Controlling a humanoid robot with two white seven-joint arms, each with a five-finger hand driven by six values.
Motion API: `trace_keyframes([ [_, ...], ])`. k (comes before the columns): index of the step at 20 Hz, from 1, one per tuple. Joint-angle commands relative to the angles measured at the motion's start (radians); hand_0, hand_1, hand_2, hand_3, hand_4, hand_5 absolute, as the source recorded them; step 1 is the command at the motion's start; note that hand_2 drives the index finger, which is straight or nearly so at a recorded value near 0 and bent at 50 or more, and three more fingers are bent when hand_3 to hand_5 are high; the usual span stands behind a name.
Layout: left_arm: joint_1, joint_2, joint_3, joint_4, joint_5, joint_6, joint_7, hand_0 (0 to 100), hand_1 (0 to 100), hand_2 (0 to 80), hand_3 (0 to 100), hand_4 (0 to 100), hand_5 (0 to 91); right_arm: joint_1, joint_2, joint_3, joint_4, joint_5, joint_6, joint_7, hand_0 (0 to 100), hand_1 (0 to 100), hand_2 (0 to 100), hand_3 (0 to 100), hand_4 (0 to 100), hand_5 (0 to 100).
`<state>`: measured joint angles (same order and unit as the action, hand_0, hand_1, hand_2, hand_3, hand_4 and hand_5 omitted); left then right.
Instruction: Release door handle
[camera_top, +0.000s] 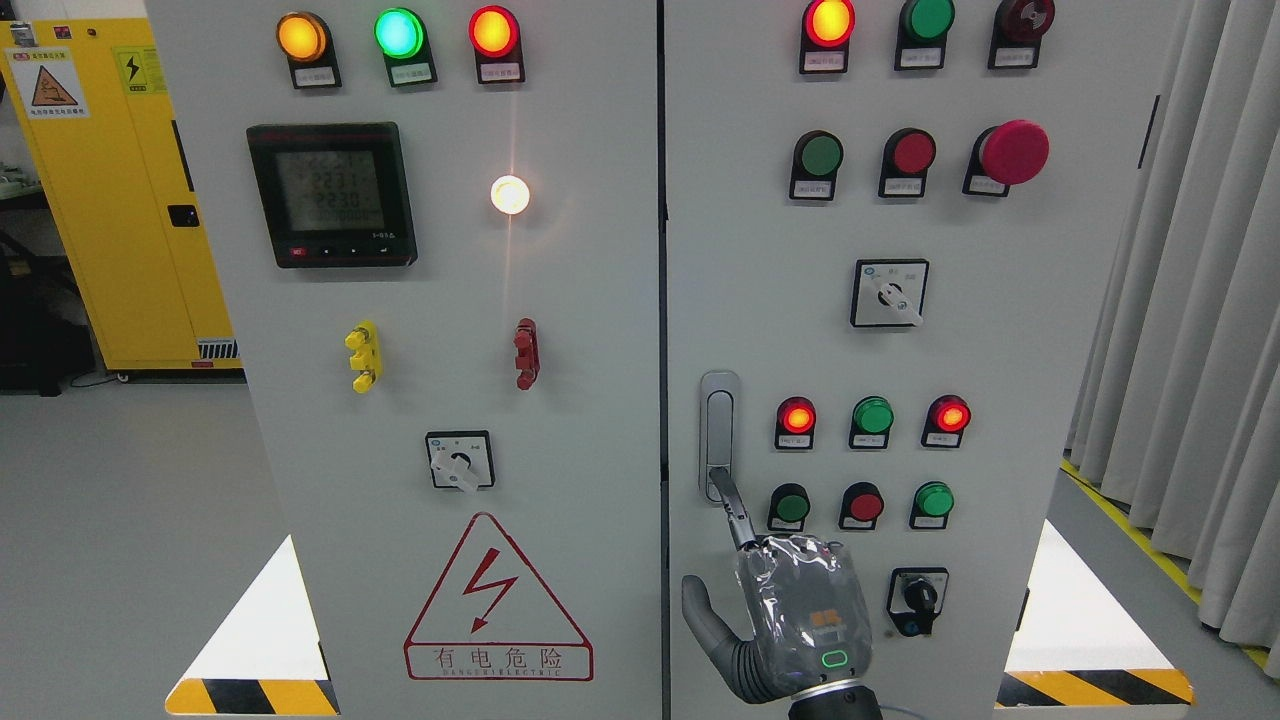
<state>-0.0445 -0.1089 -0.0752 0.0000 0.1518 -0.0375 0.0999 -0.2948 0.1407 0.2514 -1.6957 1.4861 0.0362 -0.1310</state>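
The door handle (719, 432) is sitting as a slim silver oval plate with a darker recessed bar, upright on the left edge of the right cabinet door (1000, 350), just beside the seam between the two doors. My right hand (790, 610) is coming up from the bottom edge right of the middle, its back wrapped in clear plastic, and I am stretching one finger (728, 505) up so its tip is touching the lower end of the handle; my thumb (700, 610) is sticking out to the left, and I am gripping nothing. The other fingers are hiding behind the hand, so I cannot tell how they are lying. Around the handle, red and green round buttons (873, 416) are showing to its right, with small labels too tiny to read. A warning triangle (497, 600) is sitting low on the left door (580, 300).
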Motion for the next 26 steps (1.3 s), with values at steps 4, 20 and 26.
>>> trace_keyframes([
  [4, 0.0, 0.0, 0.0, -0.012, 0.0, -0.001, 0.0, 12, 56, 0.0, 0, 0, 0.0, 0.0, -0.001, -0.001, 0.011, -0.003, 0.013, 0.004, 56, 38, 0, 100, 100, 100],
  [20, 0.0, 0.0, 0.0, -0.012, 0.0, -0.001, 0.0, 12, 56, 0.0, 0, 0, 0.0, 0.002, -0.001, 0.0, 0.01, -0.001, 0.021, 0.028, 56, 38, 0, 100, 100, 100],
  [26, 0.0, 0.0, 0.0, -0.012, 0.0, -0.001, 0.0, 12, 56, 0.0, 0, 0, 0.0, 0.003, 0.0, 0.002, 0.01, -0.001, 0.021, 0.03, 57, 39, 0, 100, 100, 100],
])
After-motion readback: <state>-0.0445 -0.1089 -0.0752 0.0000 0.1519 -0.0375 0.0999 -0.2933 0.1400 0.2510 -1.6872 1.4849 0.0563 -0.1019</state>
